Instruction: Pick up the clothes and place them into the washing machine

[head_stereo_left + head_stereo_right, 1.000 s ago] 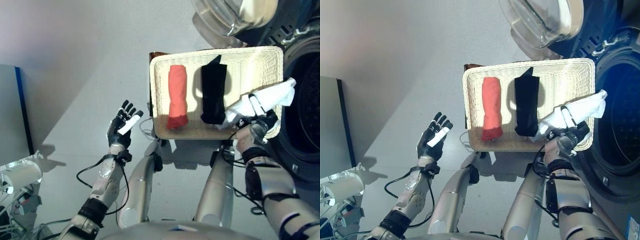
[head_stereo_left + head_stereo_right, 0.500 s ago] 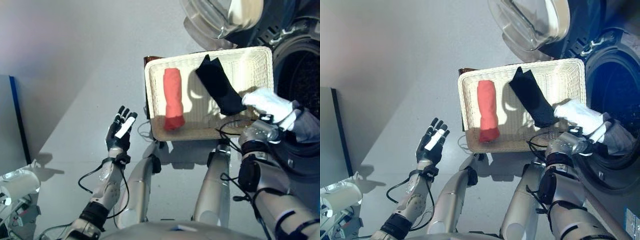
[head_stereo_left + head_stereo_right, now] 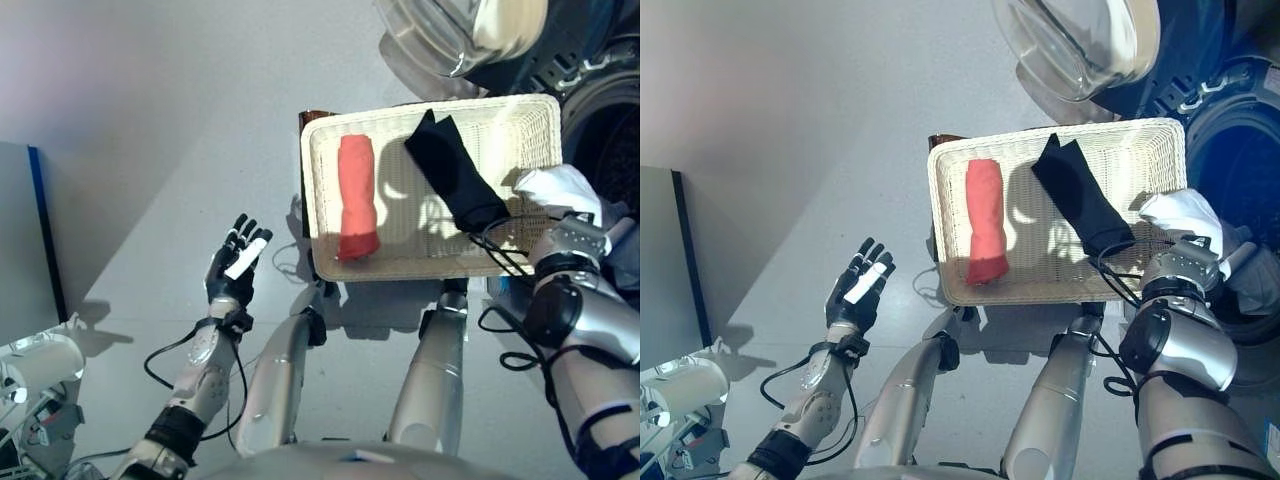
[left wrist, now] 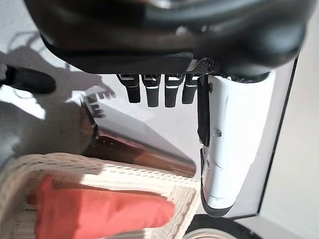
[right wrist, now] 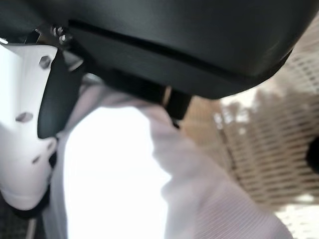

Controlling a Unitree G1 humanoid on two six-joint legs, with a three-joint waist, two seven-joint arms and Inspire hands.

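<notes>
The right hand (image 3: 1185, 262) grips the white garment (image 3: 1180, 212) at the basket (image 3: 940, 200) edge nearest the washing machine (image 3: 1240, 120) — next, carry it into the drum and let go — while the left hand (image 3: 235, 265) hangs open.

Floor (image 3: 150, 120): plain pale grey, smooth, lit brightly from one side; hard-edged shadows lie across it, one broad diagonal band darkening the area toward the left

Panel (image 3: 22, 240): flat grey-blue board standing at the left edge, with a dark blue vertical edge strip; its shadow falls on the floor just beside it

Cylinder (image 3: 40, 362): white, lying at the lower left corner on the floor, beside small loose fittings too small to tell apart

Stand (image 4: 134, 149): dark brown, glossy, showing under the far left corner of the wicker, partly hidden

Light: strong, direct, giving crisp shadows
</notes>
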